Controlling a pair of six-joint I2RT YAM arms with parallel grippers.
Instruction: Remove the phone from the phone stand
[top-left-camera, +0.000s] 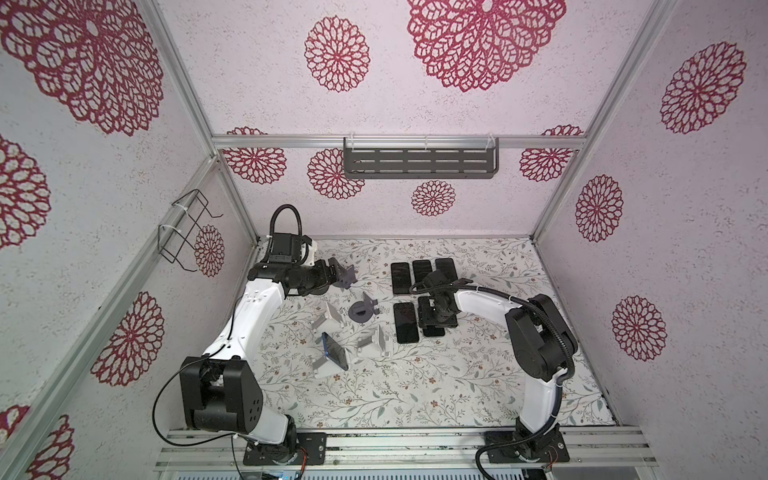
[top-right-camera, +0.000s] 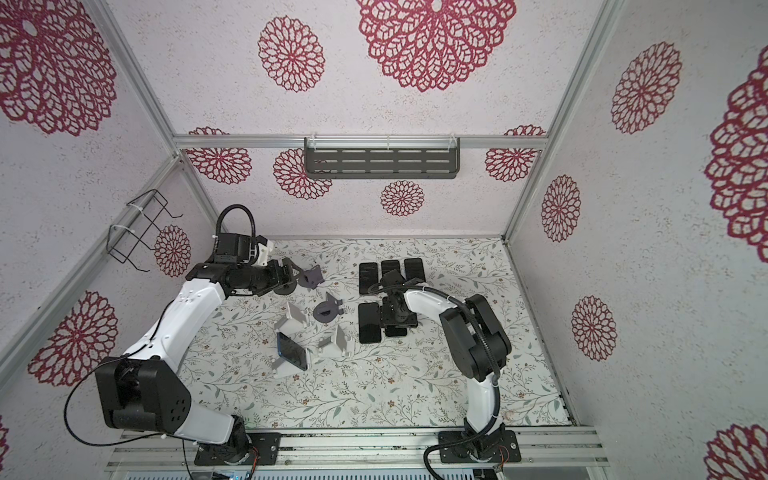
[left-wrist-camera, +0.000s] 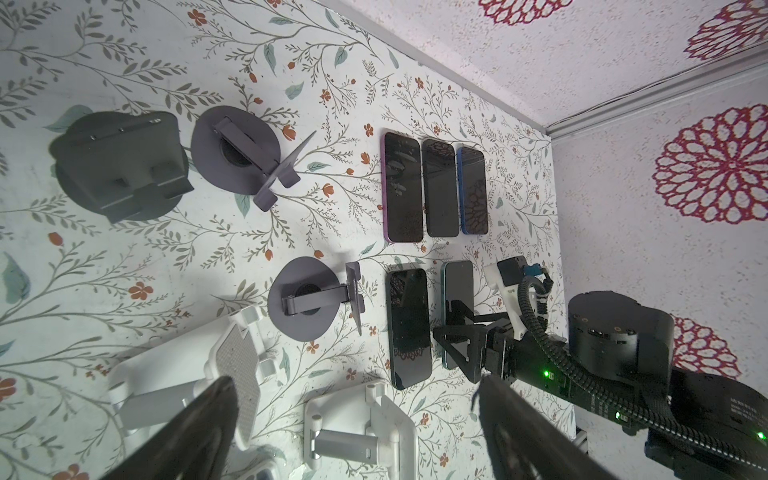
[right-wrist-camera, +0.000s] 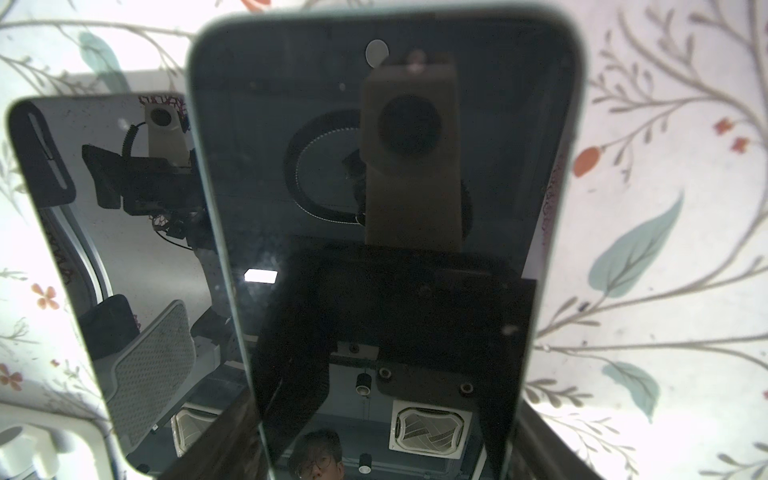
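**1. Task item.** The blue-edged phone leans on a white stand in the front-left part of the desk. Both top views show it seated there, with its screen tilted upward. Both claws are well apart from it.

**2. Left claw.** The left claw is at the rear left of the desk, just beside a dark round-based stand. Its jaws stand wide apart and hold nothing. In the left wrist view its two fingers are spread, and an empty white stand further off shows between them.

**3. Right claw.** The right claw is lowered over the group of phones right of centre. In the right wrist view its fingers flank the long edges of a teal-edged phone, and the claw is closed on that phone. The phone's edge overlaps the neighbouring flat phone, so it sits higher than its neighbour. The left wrist view shows the two phones side by side.

**4. Other items.**
- A back row of three phones lies flat, side by side, behind the right claw.
- Two empty white stands stand near the loaded one.
- A second dark stand sits at the desk's centre.
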